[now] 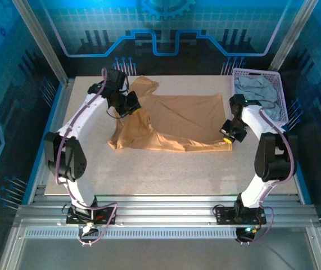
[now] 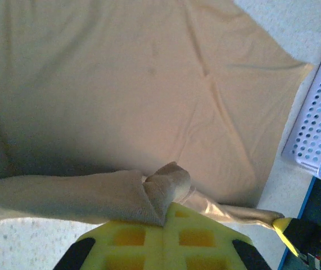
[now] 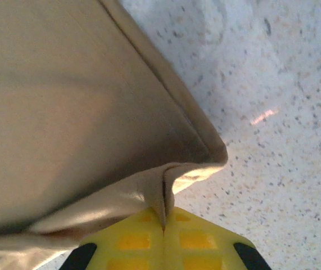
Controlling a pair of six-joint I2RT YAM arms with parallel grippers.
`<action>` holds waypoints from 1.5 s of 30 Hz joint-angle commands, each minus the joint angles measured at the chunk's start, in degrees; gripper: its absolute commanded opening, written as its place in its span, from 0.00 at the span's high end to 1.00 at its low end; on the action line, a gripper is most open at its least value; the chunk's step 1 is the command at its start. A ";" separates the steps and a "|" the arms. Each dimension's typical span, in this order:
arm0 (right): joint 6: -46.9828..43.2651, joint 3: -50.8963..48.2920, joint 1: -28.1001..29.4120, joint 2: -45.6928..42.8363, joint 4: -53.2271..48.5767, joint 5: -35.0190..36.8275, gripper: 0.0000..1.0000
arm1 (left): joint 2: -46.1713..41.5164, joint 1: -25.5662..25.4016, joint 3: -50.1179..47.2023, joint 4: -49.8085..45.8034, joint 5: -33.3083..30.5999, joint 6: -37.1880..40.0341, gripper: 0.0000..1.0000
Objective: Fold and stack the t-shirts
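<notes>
Tension looked like the whole game to me. The tan t-shirt (image 1: 177, 121) lay mostly flat in the middle of the table (image 1: 166, 174), with one sleeve poking up at the far left and the near-left part bunched into a ridge. The left gripper (image 1: 131, 104) had its jaws pressed together on a little peak of cloth at the shirt's left side. In the left wrist view you could see the fabric (image 2: 163, 188) folded over right at the yellow pads. The right gripper (image 1: 231, 136) was pinching the near-right hem corner (image 3: 197, 163) the same way, jaws closed with only cloth between them.

The pale grey-blue shirt (image 1: 253, 87) sat crumpled in the lavender basket (image 1: 281, 95) at the far right, untouched as far as I could tell.

My guess was they were about to carry a fold across. To do that well I'd have lifted both pinches evenly and moved them together, so the cloth between them stayed lightly stretched. Both grips were thin, so a jerk could have slipped one free. That bunched near-left bit would've needed smoothing too, or the fold would've come out lumpy.
</notes>
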 commanded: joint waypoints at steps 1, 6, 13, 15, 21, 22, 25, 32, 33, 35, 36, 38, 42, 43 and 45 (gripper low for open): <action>-0.56 4.17 -0.68 2.65 -2.59 1.56 1.00 | 3.47 0.89 6.08 -3.68 -0.15 4.49 1.00; -0.67 7.71 -0.65 6.29 -2.78 1.50 1.00 | 8.00 1.37 12.33 -7.18 -0.73 7.40 1.00; -0.70 11.17 -0.55 9.82 -2.97 2.21 1.00 | 10.16 2.41 14.35 -8.00 -1.60 8.75 1.00; -0.78 11.98 -0.51 10.70 -3.01 2.37 1.00 | 10.61 2.60 14.77 -8.30 -1.95 9.21 1.00; -1.29 14.81 0.09 13.61 -3.44 3.18 1.00 | 11.65 3.65 15.59 -8.71 -3.25 9.77 1.00; -1.32 15.19 0.17 14.14 -3.59 3.29 1.00 | 11.91 3.81 15.63 -8.61 -3.35 9.77 1.00; -1.19 15.72 0.34 14.95 -3.42 3.23 1.00 | 13.04 3.92 16.17 -8.34 -3.47 9.99 1.00; -1.23 17.55 0.88 16.57 -3.54 3.61 1.00 | 16.08 4.43 18.14 -8.36 -4.04 10.14 1.00; -1.18 17.89 0.88 16.73 -3.68 3.84 1.00 | 16.45 4.51 18.37 -8.32 -4.18 10.04 1.00; -1.23 18.51 0.92 17.04 -3.76 4.14 1.00 | 16.99 4.75 18.81 -8.36 -4.36 9.96 1.00; -1.18 18.80 0.90 17.23 -3.94 4.26 1.00 | 17.31 4.87 18.99 -8.36 -4.39 9.99 1.00; -1.25 19.40 0.89 17.72 -4.00 4.20 1.00 | 17.97 5.03 19.51 -8.36 -4.25 10.01 1.00; -1.18 20.47 0.87 19.06 -4.31 4.48 1.00 | 19.48 5.26 20.78 -8.52 -4.04 9.98 1.00; -1.23 20.57 0.87 19.38 -4.42 4.49 1.00 | 19.83 5.33 20.92 -8.33 -3.72 9.90 1.00; -1.18 20.85 0.88 19.91 -4.42 4.52 1.00 | 20.50 5.42 21.26 -7.82 -3.26 9.71 1.00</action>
